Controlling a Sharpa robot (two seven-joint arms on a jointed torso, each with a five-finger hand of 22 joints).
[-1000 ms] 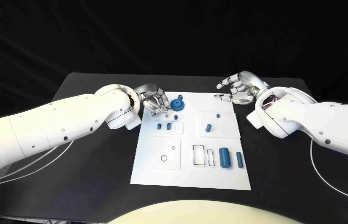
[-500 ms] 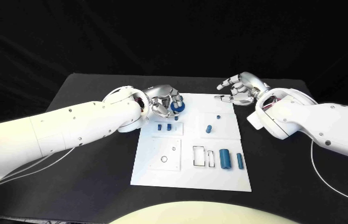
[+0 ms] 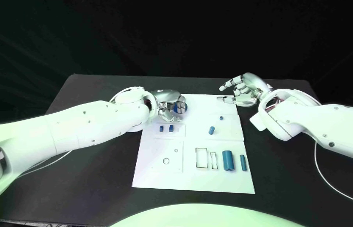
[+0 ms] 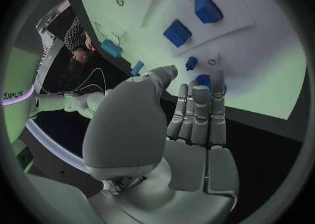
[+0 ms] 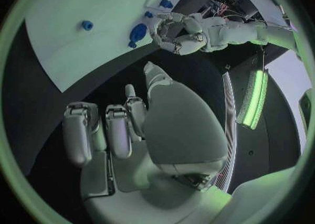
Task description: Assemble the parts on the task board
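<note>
The left hand (image 3: pixel 171 107) hangs over the far left corner of the task board (image 3: pixel 195 178), its fingers curled down around a round blue part (image 5: pixel 138 32) there. The right wrist view shows that part sitting on the board just beside the fingertips. Whether the fingers actually grip it I cannot tell; the reach looks meant to seat or lift it.

Moving right across the white board, two small blue blocks (image 3: pixel 166 128) stand in their plate near the left edge, probably already placed. An outlined round hole and two empty rectangular slots lie nearer the robot, waiting for pieces. A short blue peg (image 3: pixel 211 130) rests mid-board, and two longer blue cylinders (image 3: pixel 228 159) lie side by side next to the slots, likely staged for insertion.

At the right, the right hand (image 3: pixel 241 90) hovers above the bench just off the board's far right corner. Its fingers are apart and loosely bent, holding nothing, apparently parked clear of the work.
</note>
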